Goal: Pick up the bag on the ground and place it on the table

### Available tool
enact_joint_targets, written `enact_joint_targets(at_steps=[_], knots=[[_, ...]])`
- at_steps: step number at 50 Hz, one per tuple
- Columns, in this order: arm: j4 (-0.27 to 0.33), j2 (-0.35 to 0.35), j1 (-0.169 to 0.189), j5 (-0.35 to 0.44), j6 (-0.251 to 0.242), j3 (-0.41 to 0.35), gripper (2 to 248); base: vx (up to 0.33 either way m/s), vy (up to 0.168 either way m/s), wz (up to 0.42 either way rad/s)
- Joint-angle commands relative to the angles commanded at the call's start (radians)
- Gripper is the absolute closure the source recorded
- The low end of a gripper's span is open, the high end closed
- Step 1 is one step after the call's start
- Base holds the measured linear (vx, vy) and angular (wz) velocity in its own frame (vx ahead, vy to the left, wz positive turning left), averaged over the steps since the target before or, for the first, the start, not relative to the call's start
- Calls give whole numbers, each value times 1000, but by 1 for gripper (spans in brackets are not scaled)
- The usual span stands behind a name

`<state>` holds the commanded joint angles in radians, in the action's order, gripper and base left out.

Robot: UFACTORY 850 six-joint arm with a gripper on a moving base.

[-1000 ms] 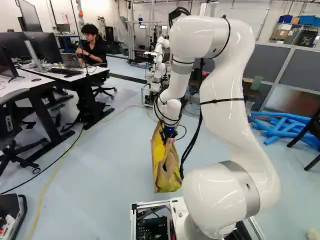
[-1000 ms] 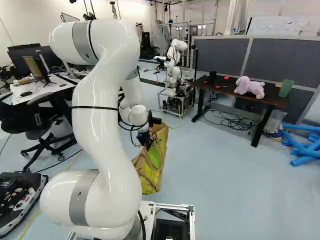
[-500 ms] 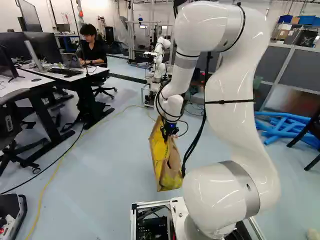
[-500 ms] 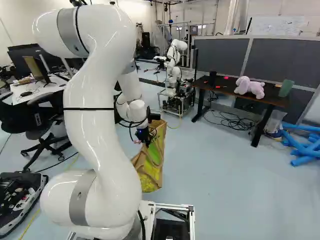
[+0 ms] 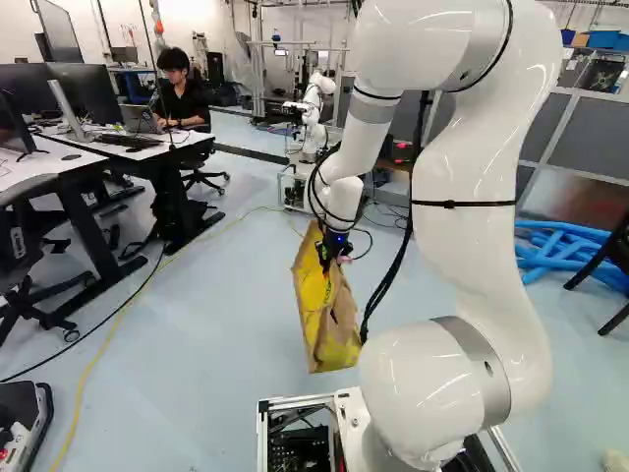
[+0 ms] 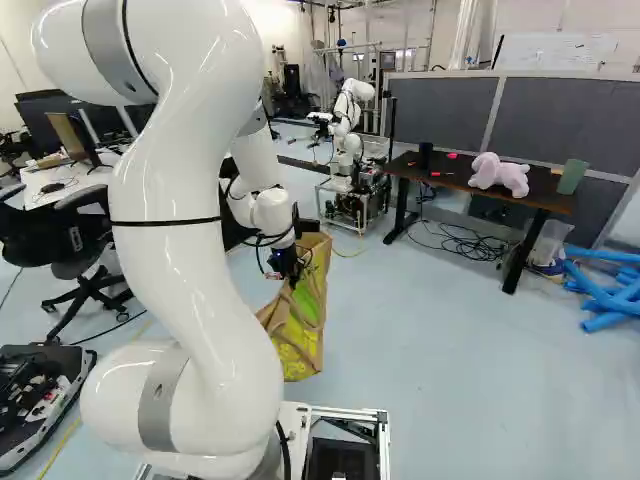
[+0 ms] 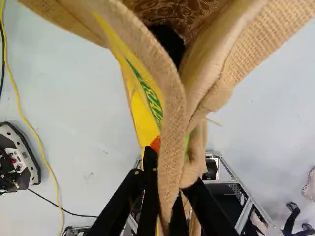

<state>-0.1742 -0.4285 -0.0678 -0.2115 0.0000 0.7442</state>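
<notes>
The bag (image 5: pixel 329 329) has risen slightly with my gripper (image 7: pixel 170 183), and it tilts more than it did a second ago.
My arm (image 6: pixel 175 255) has drawn back and up above its foot joint, while the base has stayed put. The claw is clamped on the bag's handles (image 7: pixel 173 123), one finger each side, so I judge the grip is carrying the load. The bag is low ahead of the base; its bottom has cleared the floor (image 5: pixel 216 324). It probably needs much more height before I swing right, over the near edge of the dark tabletop (image 6: pixel 545 188), clear of the plush toy (image 6: pixel 498 172).
</notes>
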Motion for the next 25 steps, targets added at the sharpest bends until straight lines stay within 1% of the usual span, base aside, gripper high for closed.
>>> enact_joint_targets(at_steps=[25], knots=[[0,88,3,-94,0,-8,229,0,0,0]])
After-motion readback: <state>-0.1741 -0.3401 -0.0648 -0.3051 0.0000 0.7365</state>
